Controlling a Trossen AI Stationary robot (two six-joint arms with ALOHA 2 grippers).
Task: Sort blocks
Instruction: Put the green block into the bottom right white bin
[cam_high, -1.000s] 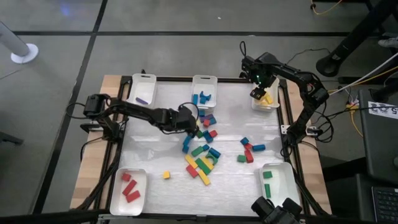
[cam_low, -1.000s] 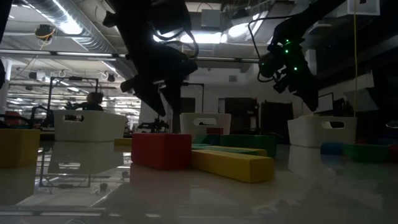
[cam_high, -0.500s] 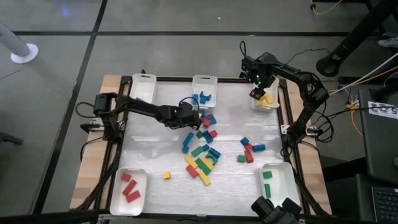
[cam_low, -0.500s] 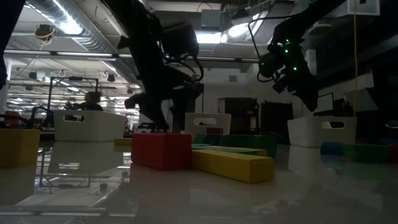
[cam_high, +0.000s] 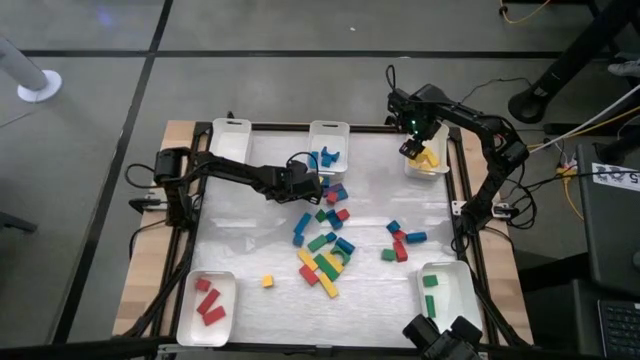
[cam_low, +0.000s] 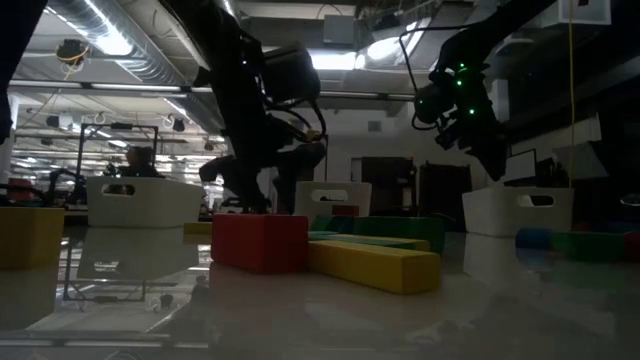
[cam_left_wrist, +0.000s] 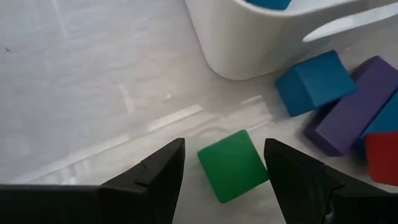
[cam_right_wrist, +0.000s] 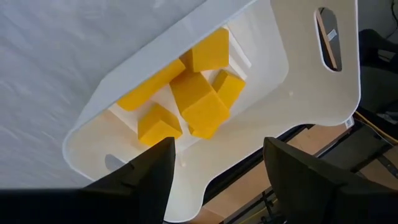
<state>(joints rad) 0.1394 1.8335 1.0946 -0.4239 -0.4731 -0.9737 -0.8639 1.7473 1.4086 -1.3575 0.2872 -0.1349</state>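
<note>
White and glossy, the worktop (cam_high: 240, 230) carries a loose heap of blocks (cam_high: 325, 250) in its middle, with white trays set round the edge so each colour has its own home. Sorting is only partly done: red bars lie in the red tray (cam_high: 207, 308), green ones in the green tray (cam_high: 446, 292), blue in the blue tray (cam_high: 328, 144), yellow in the yellow tray (cam_right_wrist: 298, 93), and one purple piece sits in the purple tray (cam_high: 229, 143).

Nearest the action is a green cube (cam_left_wrist: 233, 165) lying flat just short of the blue tray, with a blue cube (cam_left_wrist: 316, 81) and a purple bar (cam_left_wrist: 353, 115) close beside it. The left gripper (cam_left_wrist: 224, 180) is low over that cube, its jaws spread wide on either side and empty, which looks like lining up for a pick.

Over at the far right corner, the right gripper (cam_right_wrist: 217, 174) hovers above the yellow tray, jaws apart and holding nothing, probably placed there for a drop-off. Several yellow blocks (cam_right_wrist: 196, 102) rest piled inside.
</note>
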